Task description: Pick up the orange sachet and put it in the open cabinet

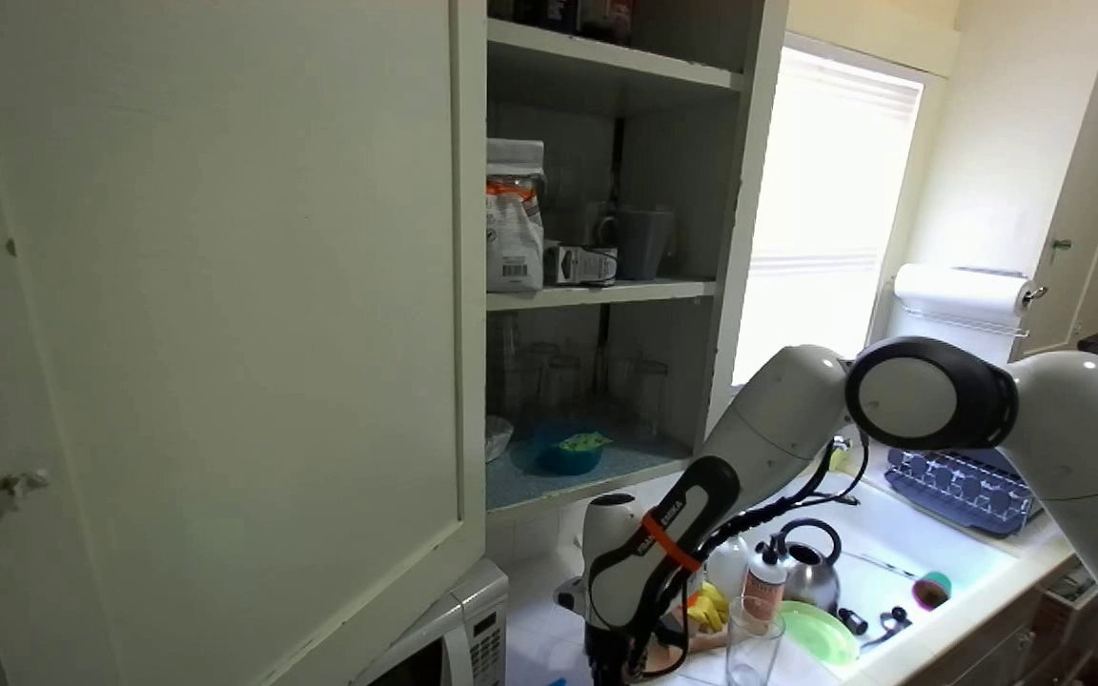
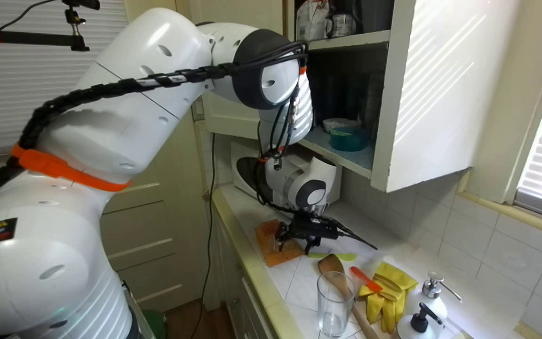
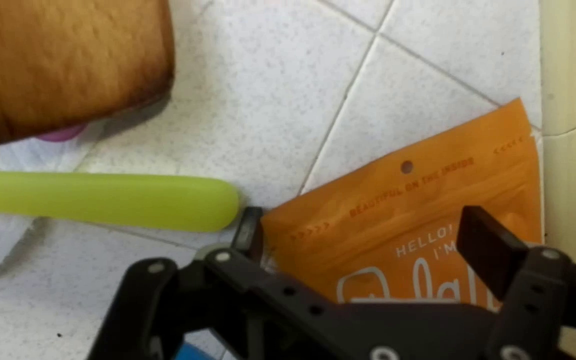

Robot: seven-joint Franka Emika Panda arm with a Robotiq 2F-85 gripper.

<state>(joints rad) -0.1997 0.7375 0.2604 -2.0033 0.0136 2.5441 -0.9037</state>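
Observation:
The orange sachet [image 2: 271, 242] lies flat on the white tiled counter near its front edge. In the wrist view, the sachet [image 3: 388, 200] spans the gap between my fingers, its lower part hidden by the gripper. My gripper [image 3: 364, 222] is open and empty; it also shows in an exterior view [image 2: 295, 241], just over the sachet. One finger is beside the sachet's left corner, the other over its printed face; contact is unclear. The open cabinet [image 1: 597, 297] has several shelves; its frame also shows in an exterior view [image 2: 395, 113], above the counter.
A light-green handle [image 3: 178, 202] lies beside the left finger. A wooden utensil [image 2: 333, 266], a glass [image 2: 334, 306], yellow gloves [image 2: 388, 287] and soap bottles stand or lie nearby. A teal bowl [image 2: 346, 140] sits on the lowest shelf. The cabinet door [image 1: 254, 286] hangs open above a microwave [image 1: 487, 619].

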